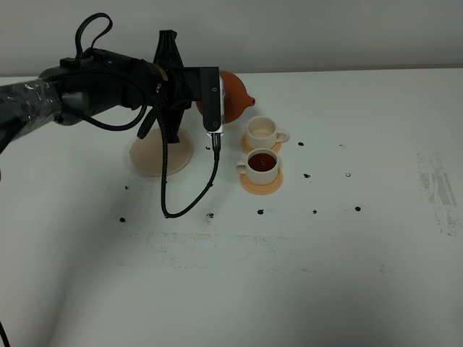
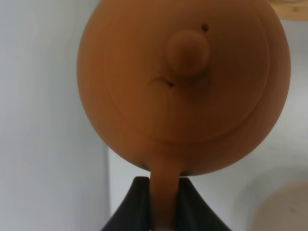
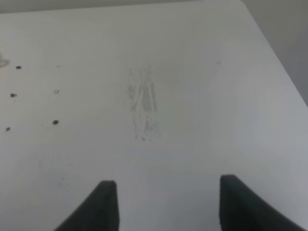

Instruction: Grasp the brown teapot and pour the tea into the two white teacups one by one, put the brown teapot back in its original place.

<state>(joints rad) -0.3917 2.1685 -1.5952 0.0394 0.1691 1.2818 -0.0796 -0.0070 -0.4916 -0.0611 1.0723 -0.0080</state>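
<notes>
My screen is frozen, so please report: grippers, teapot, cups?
Left gripper shut on teapot, raised beside far cup. Right gripper open. Near cup holds tea, far cup looks empty. Nothing in the way.

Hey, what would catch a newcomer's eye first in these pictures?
The left gripper holds the teapot by its handle, raised with its spout toward the far cup, which looks empty. The near cup, just in front of it, is full of dark tea. The saucer lies under the arm on the left, without the teapot.
</notes>
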